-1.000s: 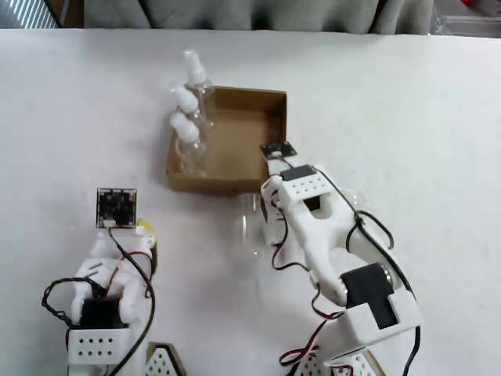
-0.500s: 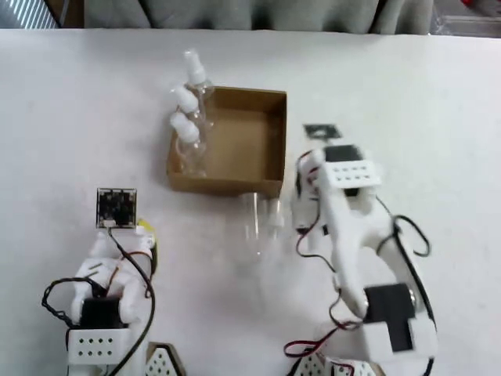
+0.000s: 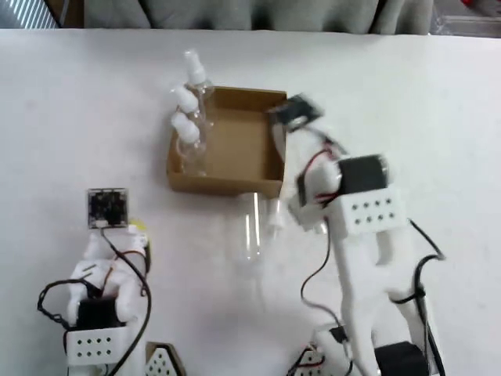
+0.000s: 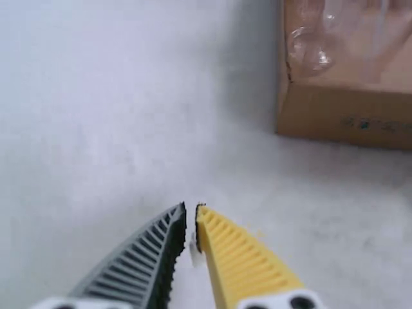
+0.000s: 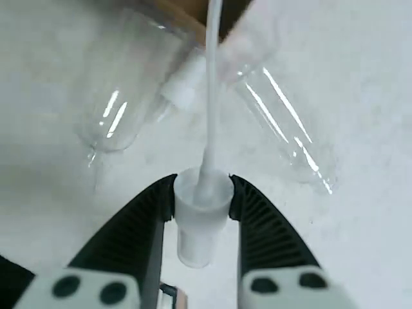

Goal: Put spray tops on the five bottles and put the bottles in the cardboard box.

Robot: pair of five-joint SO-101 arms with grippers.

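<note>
well, our right gripper (image 5: 201,187) clamps the spray top (image 5: 196,235), we reckon light and slick, by its stiff collar near bottles (image 5: 119,84) lying beside the cardboard box (image 3: 227,185); left gripper (image 4: 191,215) closed, empty

No legible text; faint print (image 4: 376,123) on cardboard box (image 4: 315,109) side, unreadable.

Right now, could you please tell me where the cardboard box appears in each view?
High view: cardboard box mid-table, capped bottles against one wall.
Left wrist view: its corner beyond the left gripper, nearer the yellow finger.
Right wrist view: a brown strip beyond the lying bottles, behind the spray top tube.
Shared landmark: those lying bottles, just before the box in the high view.
</note>
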